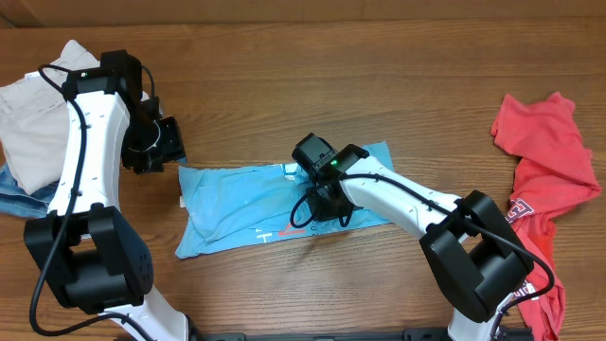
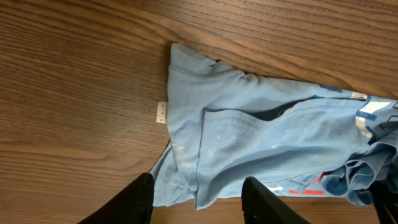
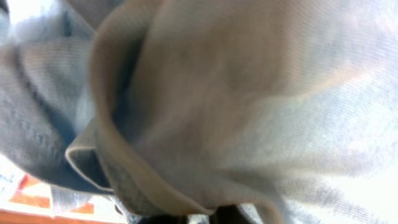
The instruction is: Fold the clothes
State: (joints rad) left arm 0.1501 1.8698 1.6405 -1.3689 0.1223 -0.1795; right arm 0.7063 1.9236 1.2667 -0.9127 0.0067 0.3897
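**Blue shirt spread mid-bench, right claw pinching it**

The wooden bench carries everything. The sky-blue T-shirt lies rumpled across its middle, long side running left to right. The red T-shirt lies heaped at the right edge, well apart from it. A beige cloth pile sits at the far left. The right claw is clamped on a gathered fold near the blue shirt's centre. The left claw hangs with fingers apart, empty, by the shirt's left end.

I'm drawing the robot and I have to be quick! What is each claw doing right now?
Left gripper: open, holding nothing.
Right gripper: closed on a bunched fold of the blue T-shirt.
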